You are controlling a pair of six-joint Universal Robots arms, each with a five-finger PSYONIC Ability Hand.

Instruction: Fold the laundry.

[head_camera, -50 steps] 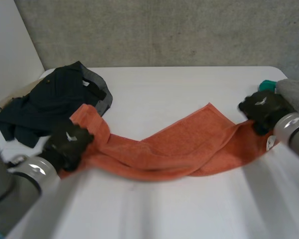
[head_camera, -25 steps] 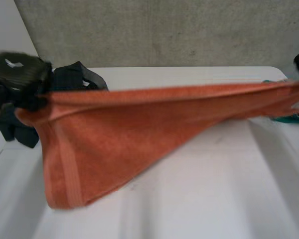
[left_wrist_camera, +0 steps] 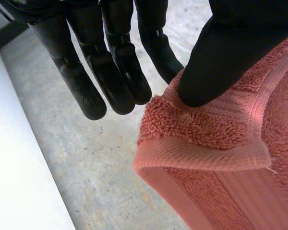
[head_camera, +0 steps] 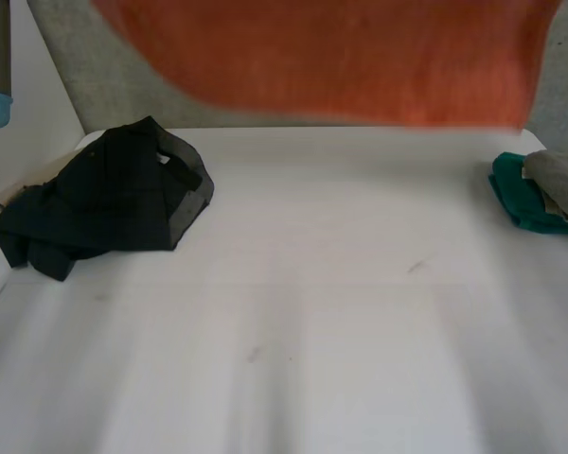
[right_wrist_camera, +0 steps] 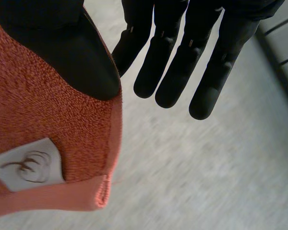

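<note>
Two hands are holding the orange terry towel [head_camera: 331, 61] spread high above the white table [head_camera: 312, 312]. The left hand [left_wrist_camera: 110, 62] is pinching one hemmed corner under its thumb, and the right hand [right_wrist_camera: 182, 57] is pinching the labelled corner likewise, other fingers straight. No fold is made yet. The crumpled black garment [head_camera: 104, 199] is awaiting folding.

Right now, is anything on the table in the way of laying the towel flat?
Nothing visible. The towel hangs above the table, whose middle is bare; black clothes lie at left, a green cloth and a grey cloth at right.
</note>
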